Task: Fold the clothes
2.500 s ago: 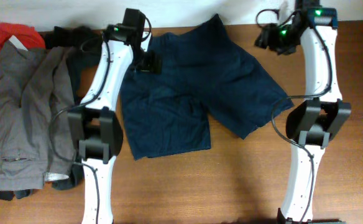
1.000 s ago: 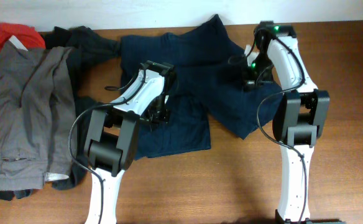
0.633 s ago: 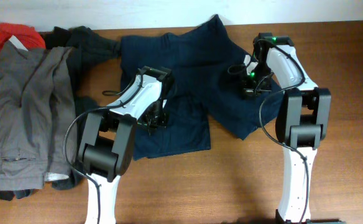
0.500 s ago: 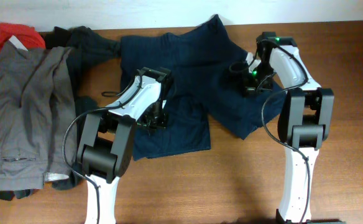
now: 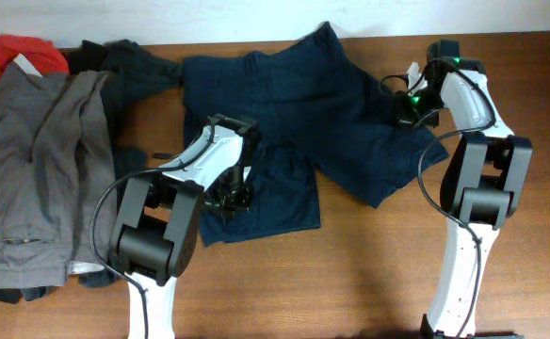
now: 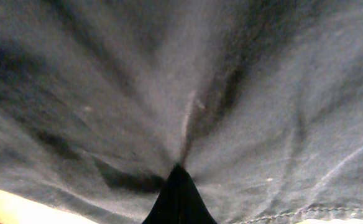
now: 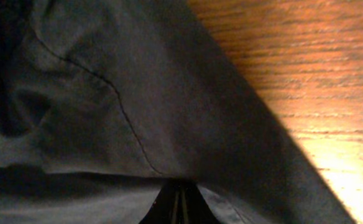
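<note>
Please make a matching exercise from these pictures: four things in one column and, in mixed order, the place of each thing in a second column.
Things
1. navy shorts
2. grey trousers
3. red piece
4. right gripper

Places
A. in a far corner
B. spread over the middle of the table
C. at the shorts' side edge, next to bare wood
D. lengthwise along one end of the table

Pairs: 1-B, 2-D, 3-A, 4-C

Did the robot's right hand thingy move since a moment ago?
Yes. The right gripper slid to the right, from farther in on the navy shorts out to their right edge, farther from the grey trousers.
</note>
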Tool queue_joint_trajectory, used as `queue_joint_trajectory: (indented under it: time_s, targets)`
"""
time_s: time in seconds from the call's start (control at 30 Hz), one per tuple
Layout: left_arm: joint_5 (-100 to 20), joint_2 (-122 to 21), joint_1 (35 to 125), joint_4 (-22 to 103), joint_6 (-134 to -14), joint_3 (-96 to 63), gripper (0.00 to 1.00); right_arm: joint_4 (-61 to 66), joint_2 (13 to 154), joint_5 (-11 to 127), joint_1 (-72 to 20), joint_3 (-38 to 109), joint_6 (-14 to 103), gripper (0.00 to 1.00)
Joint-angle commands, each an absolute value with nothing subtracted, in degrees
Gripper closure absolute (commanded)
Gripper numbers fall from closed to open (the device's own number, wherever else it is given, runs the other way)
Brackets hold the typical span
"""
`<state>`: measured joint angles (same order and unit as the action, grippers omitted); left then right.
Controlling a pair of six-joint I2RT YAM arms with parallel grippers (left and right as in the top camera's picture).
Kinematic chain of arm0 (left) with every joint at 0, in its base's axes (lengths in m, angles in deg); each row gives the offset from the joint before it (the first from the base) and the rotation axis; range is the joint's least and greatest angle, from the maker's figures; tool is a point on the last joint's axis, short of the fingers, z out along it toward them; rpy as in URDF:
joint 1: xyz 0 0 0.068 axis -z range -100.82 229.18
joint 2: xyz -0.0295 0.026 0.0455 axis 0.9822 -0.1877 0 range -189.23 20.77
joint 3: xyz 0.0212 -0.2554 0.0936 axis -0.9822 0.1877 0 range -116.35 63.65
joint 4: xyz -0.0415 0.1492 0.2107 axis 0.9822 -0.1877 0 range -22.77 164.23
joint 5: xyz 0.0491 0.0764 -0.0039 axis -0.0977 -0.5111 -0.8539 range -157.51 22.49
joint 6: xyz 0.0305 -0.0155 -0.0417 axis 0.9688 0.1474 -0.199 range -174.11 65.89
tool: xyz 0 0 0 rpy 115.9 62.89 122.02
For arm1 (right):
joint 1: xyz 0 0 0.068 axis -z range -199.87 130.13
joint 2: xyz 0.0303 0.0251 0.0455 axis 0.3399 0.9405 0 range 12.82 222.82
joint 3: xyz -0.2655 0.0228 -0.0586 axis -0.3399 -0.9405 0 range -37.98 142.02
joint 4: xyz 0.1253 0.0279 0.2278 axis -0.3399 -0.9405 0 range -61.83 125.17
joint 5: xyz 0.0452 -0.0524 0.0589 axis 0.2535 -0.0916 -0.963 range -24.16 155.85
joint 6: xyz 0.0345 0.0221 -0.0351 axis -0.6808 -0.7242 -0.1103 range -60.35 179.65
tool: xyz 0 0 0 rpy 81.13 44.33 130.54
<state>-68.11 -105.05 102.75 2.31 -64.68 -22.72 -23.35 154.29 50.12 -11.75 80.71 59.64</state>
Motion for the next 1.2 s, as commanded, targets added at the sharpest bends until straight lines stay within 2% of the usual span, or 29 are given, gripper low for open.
queue_joint_trajectory:
  time_s: [0.0, 0.53, 1.1, 1.17]
  targets:
    - [-64.7, -113.29, 103.43, 4.17, -65.2, -15.09, 0.99, -21.65, 156.72, 54.51, -11.53, 78.79, 59.42, 0.96]
    - [-63.96, -113.29, 103.37, 7.14, -66.77, -7.42, 0.99, -17.71, 156.72, 54.56, -8.56, 78.79, 60.82, 0.96]
    - [-62.85, -113.22, 103.41, 7.23, -67.58, -6.9, 0.99, -15.99, 156.72, 52.3, -4.8, 79.38, 62.89, 0.96]
    - [-63.96, -113.0, 103.41, 6.62, -67.58, -7.99, 0.99, -17.28, 156.52, 50.69, -4.89, 80.89, 62.87, 0.91]
